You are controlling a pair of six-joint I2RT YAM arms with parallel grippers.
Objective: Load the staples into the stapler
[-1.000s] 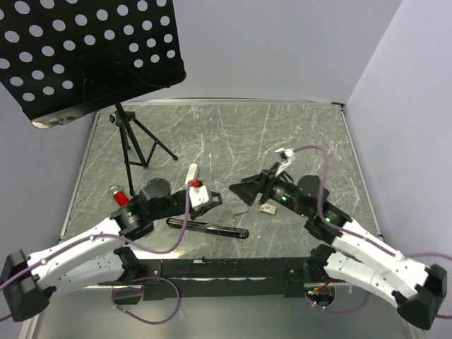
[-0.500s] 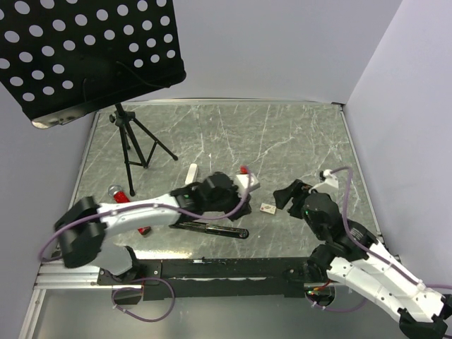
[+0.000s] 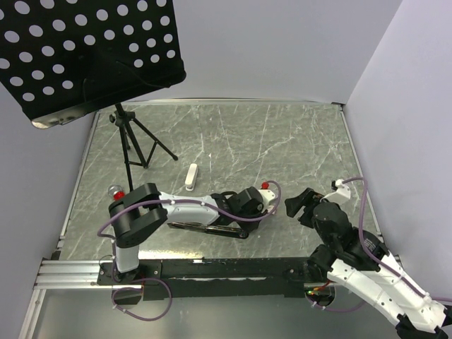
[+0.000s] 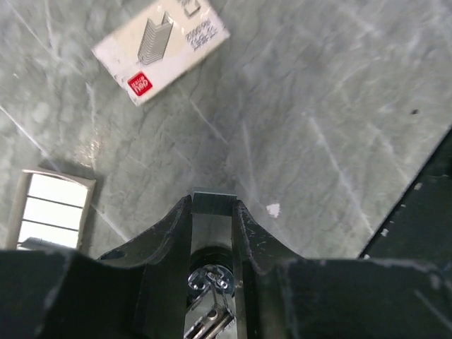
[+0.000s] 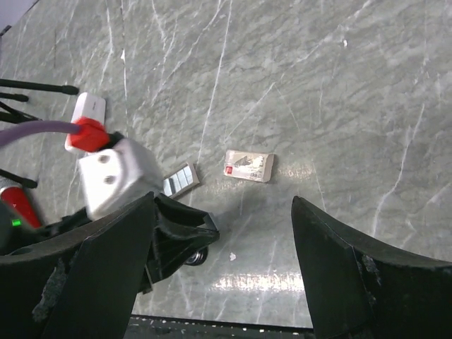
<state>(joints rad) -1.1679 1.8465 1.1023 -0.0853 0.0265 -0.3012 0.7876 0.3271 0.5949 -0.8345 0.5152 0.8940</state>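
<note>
1. centrally, staples box [image 5: 248, 166]: small, pale, with red-brown print. it lies flat on the marble table [image 3: 282, 134], between the two grippers.
2. see-through tray [image 5: 180, 179]: a greyish ribbed rectangle about the size of the box. it lies flat just to the left of the box in the right wrist view, apart from it.
3. left gripper [image 4: 212, 212]: its arm reaches across to mid-table, tips low, near the tray and box and touching neither. the jaws are drawn close and pinch a narrow grey strip [image 4: 212, 202]; whether that strip is staples cannot be told.
4. right gripper [image 5: 222, 203]: the jaws are spread wide with nothing between them. it hangs on the right, facing the box.
5. stapler [image 3: 208, 227]: black and folded out flat. it lies on the near side of the left forearm, apart from box and tray.
6. white bar [image 3: 191, 176]: lies further back, alone.
7. red-capped item [image 3: 116, 192]: lies on its side at the left edge.
8. tripod [image 3: 134, 145]: stands at far left and carries a black perforated stand [image 3: 92, 49].
</note>
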